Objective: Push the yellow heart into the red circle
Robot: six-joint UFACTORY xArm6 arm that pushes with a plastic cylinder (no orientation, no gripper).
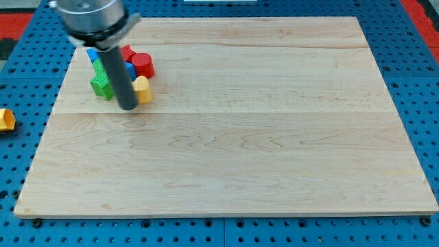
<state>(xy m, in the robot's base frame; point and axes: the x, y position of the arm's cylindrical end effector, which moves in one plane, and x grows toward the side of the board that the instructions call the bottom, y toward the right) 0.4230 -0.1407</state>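
Note:
The yellow heart (143, 89) sits on the wooden board (233, 137) at the view's upper left. My tip (128, 106) rests on the board touching the heart's lower left side. The red circle (143, 64) lies just above the heart, close to it. A second red block (127, 53) sits to the circle's left. The rod hides part of the cluster of blocks.
A green block (101, 84) and a blue block (92, 55) lie left of the rod in the same cluster. Another blue piece (131, 69) shows between the rod and the red circle. An orange block (6, 119) lies off the board at the view's left edge.

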